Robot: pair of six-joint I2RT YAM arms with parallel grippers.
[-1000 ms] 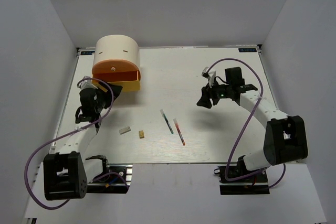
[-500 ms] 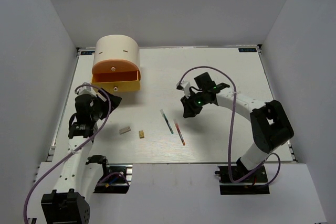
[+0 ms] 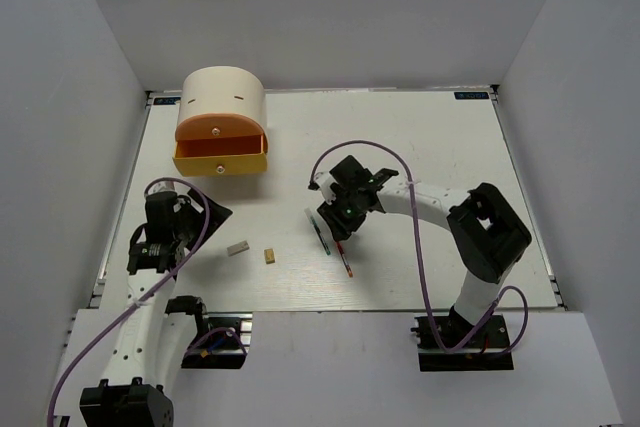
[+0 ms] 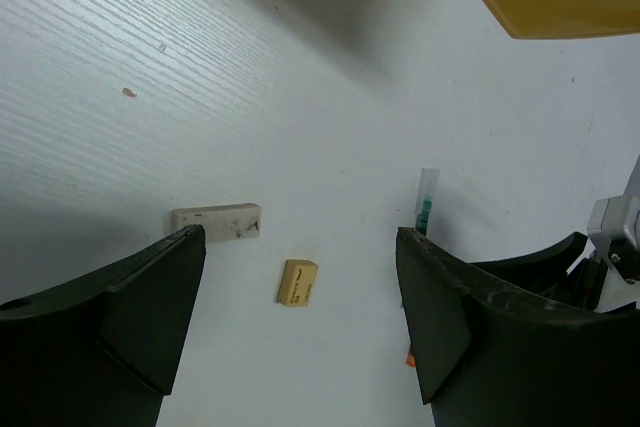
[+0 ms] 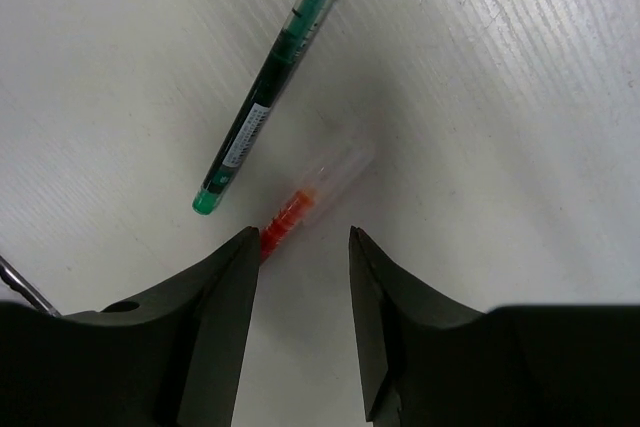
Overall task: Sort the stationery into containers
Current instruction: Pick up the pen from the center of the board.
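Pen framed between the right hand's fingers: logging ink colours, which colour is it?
The pen is red, clear-capped; best in right wrist view.

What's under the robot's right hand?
A red pen lies on the table between the open right gripper's fingers, a green pen beside it. In the wrist view, one finger covers the red pen's lower end.
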